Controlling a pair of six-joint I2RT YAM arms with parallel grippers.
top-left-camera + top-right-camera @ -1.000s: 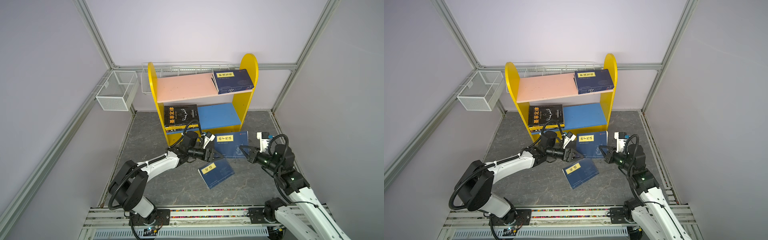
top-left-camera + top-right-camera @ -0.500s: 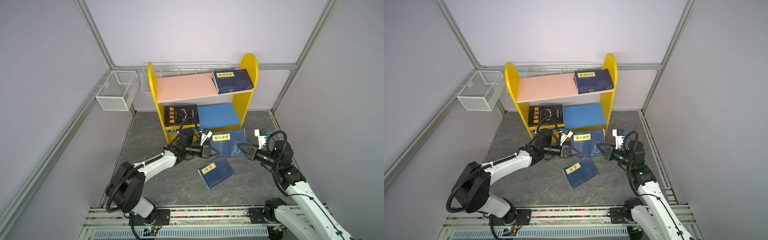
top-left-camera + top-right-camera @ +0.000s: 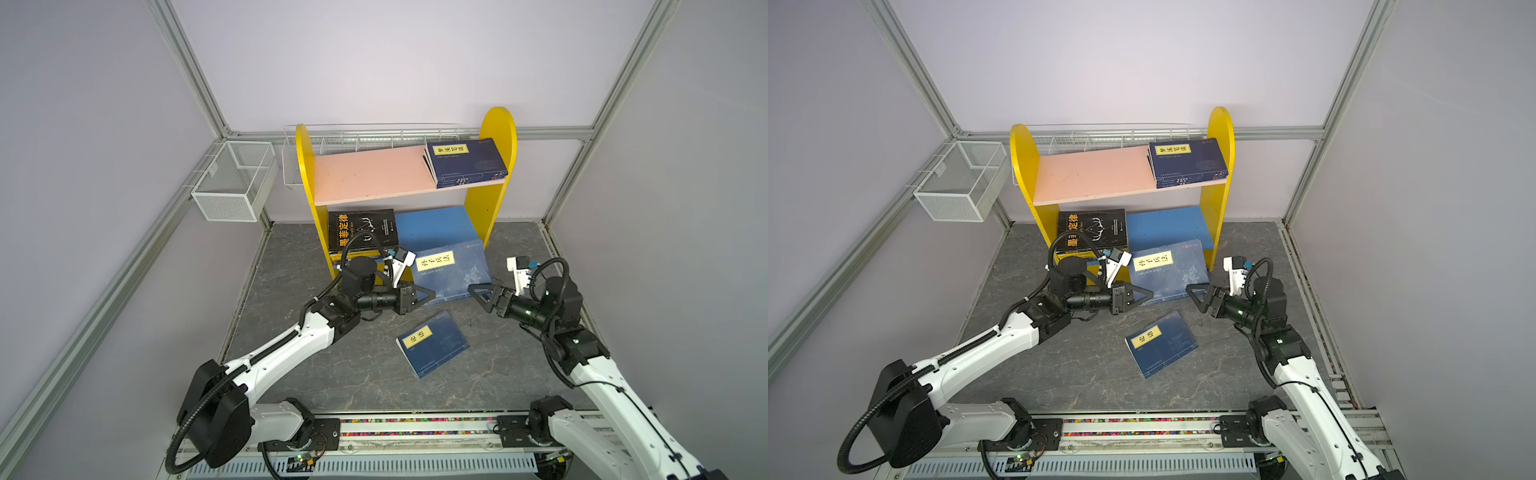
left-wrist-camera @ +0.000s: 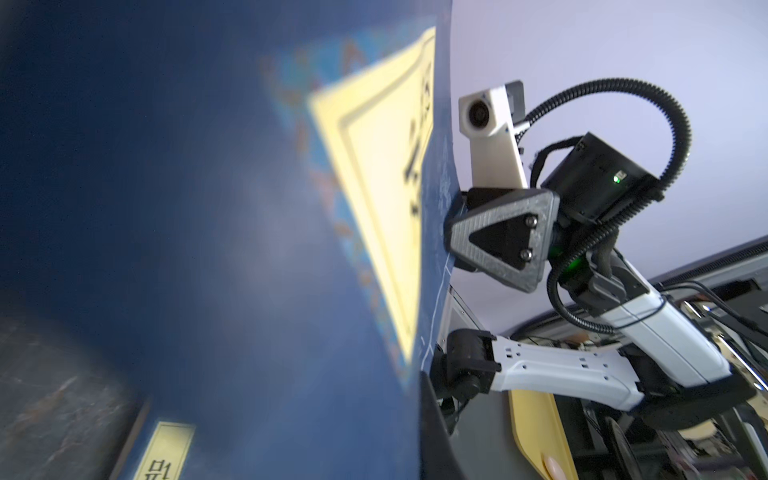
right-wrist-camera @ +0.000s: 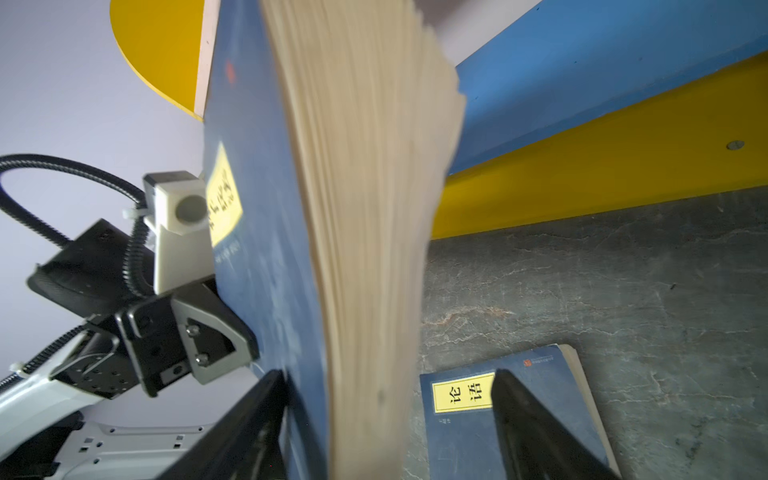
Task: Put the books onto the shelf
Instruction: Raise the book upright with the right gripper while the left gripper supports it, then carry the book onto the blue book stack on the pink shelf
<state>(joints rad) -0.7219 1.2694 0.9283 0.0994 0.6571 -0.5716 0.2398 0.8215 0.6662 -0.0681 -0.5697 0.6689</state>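
Right claw (image 3: pixel 478 297) newly open around book (image 3: pixel 451 270)

Held left gripper (image 3: pixel 430 296) pinched tight at raised, outstretched reach; held right gripper (image 3: pixel 477 298) spread wide, facing it.

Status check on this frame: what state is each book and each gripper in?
Raised navy book: tilted up, held at one corner.
Left gripper: shut on the raised navy book.
Right gripper: open, fingers astride that book's page edge.
Second navy book: flat on the floor.
Black book: flat on the blue board.
Navy stack: flat on the pink board.
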